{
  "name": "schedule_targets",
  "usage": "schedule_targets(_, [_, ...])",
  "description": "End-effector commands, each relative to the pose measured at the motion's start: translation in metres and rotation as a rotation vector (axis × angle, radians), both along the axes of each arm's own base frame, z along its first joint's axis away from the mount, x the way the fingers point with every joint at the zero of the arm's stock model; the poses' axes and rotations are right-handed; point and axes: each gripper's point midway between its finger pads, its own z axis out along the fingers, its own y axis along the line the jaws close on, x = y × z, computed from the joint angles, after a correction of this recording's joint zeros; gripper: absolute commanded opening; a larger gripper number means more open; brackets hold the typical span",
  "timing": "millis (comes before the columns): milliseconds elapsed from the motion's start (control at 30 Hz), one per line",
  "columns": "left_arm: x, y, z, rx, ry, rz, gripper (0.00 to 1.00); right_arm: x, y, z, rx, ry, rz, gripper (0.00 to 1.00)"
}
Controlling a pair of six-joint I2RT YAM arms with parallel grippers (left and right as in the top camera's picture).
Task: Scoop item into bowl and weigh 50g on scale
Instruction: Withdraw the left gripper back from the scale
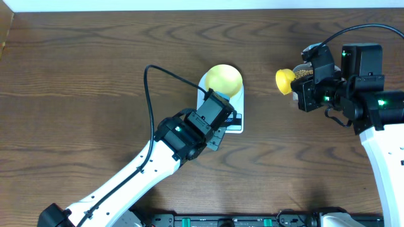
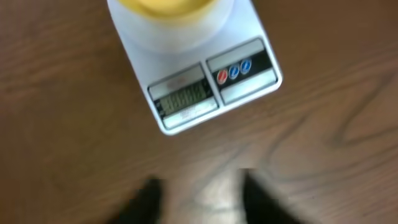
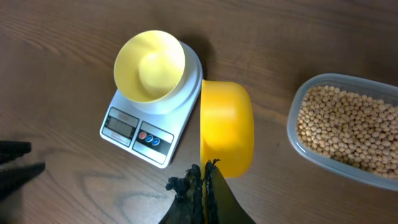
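Note:
The pale-yellow bowl [image 1: 224, 79] stands empty on the white scale [image 1: 235, 123]; both also show in the right wrist view, bowl [image 3: 149, 65] and scale [image 3: 134, 134]. My left gripper [image 2: 199, 196] is open and empty, just in front of the scale's display [image 2: 183, 99]. My right gripper [image 3: 205, 180] is shut on the handle of the yellow scoop [image 3: 227, 124], holding it above the table between the scale and the clear tub of beans [image 3: 345, 124]. The scoop [image 1: 285, 80] shows at the right in the overhead view. I cannot see inside the scoop.
The clear plastic tub [image 1: 304, 74] is mostly hidden under my right arm in the overhead view. The dark wood table [image 1: 76, 94] stretches to the left. The left arm's cable loops beside the scale.

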Motion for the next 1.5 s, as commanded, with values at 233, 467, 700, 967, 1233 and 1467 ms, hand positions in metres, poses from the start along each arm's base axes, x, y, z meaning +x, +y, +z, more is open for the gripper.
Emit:
schedule_targets(233, [-0.005,0.006,-0.004,0.064,0.006,-0.079,0.98,0.002,0.0,0.0,-0.005,-0.006,0.016,0.01])
schedule_targets(467, [-0.012,0.017,0.0,0.08,0.034,-0.232,0.98,0.002,0.0,0.0,-0.005,-0.007,0.016,0.01])
schedule_targets(700, [0.0,0.043,0.025,-0.014,-0.008,-0.241,0.98,0.003,0.0,0.0,-0.004,-0.012,0.015,0.01])
schedule_targets(967, [-0.006,0.059,0.048,-0.132,-0.046,-0.37,0.98,0.003,0.001,0.001,-0.004,-0.016,0.015,0.01])
schedule_targets(1233, [0.013,0.082,0.055,-0.124,-0.118,-0.366,0.97,0.003,0.001,0.001,-0.004,-0.016,0.016,0.01])
schedule_targets(1467, [0.029,0.094,0.061,-0.182,-0.155,-0.322,0.98,0.003,0.001,0.001,-0.004,-0.016,0.016,0.01])
